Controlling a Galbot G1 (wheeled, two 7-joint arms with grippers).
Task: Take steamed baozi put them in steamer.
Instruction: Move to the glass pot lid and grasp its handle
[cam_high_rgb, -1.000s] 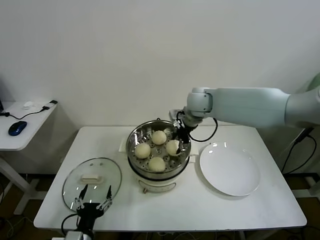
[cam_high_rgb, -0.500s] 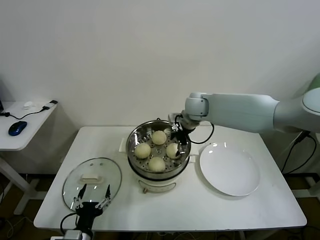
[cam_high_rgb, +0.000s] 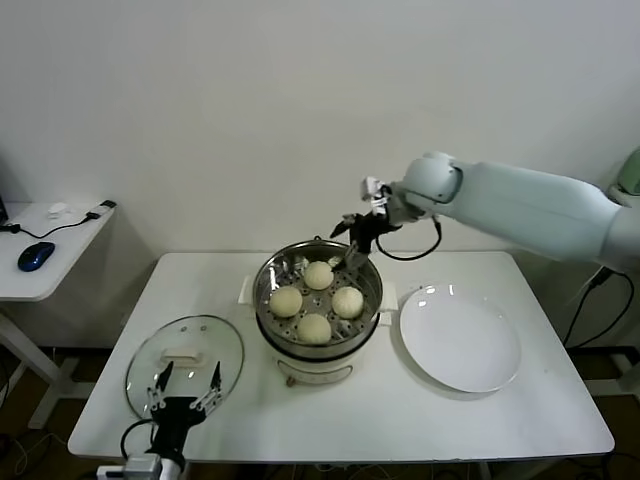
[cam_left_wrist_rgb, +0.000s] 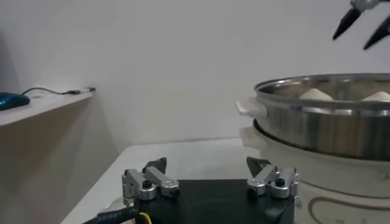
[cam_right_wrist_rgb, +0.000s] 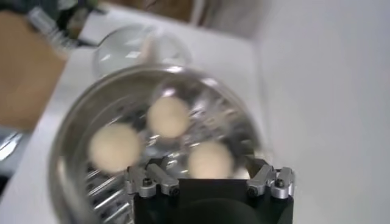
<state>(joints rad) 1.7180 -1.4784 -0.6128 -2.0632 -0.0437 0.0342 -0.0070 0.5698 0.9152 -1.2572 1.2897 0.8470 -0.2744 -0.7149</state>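
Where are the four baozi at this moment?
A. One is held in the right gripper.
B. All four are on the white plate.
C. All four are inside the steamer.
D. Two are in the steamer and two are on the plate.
C: the head view shows four baozi on the tray in the steamer, the white plate bare, and the right gripper open above the rim, holding nothing.

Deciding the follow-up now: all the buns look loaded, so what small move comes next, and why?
Probably swing the right gripper clear toward the plate. All four baozi sit in the steamer, the plate is bare, and the gripper hangs open and empty over the far rim. The left gripper waits open by the lid.
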